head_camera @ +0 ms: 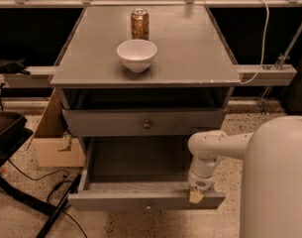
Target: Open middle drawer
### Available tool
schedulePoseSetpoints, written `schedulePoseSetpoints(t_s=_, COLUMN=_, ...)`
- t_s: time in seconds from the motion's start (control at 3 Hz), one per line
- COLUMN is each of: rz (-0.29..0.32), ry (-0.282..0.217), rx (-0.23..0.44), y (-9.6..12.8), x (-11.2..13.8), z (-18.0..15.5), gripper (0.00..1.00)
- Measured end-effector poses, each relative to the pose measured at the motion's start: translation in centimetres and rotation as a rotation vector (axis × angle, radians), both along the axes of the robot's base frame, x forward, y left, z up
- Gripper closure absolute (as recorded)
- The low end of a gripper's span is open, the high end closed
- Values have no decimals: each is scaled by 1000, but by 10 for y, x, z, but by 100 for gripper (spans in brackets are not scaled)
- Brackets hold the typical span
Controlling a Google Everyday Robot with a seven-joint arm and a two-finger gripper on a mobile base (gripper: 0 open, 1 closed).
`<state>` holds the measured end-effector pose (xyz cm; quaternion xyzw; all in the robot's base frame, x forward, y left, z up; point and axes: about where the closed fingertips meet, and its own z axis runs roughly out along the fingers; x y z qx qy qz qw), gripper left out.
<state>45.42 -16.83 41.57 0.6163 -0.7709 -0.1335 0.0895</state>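
Observation:
The middle drawer is a wide shallow grey drawer with a small round knob. It stands pulled far out, and its bare inside shows. Above it is the taller-fronted grey drawer with its own knob. The lowest drawer is hidden under the pulled-out one. My gripper hangs from the white arm and sits at the right end of the middle drawer's front edge, touching or just above it.
A white bowl and a soda can stand on the cabinet top. A cardboard box sits on the floor at the left, with black cables and a dark stand beside it. My white body fills the lower right.

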Motion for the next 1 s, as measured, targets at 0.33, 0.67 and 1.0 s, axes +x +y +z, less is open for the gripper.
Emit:
schedulePoseSetpoints(t_s=0.33, rz=0, ry=0, rx=0, y=0, x=0, z=0, gripper=12)
schedulePoseSetpoints(t_s=0.67, rz=22, ry=-28, rx=-1, y=-1, x=-2, z=11, gripper=0)
schedulePoseSetpoints(t_s=1.0, rz=54, ry=-94, rx=-16, y=-7, x=-12, z=45, gripper=0)
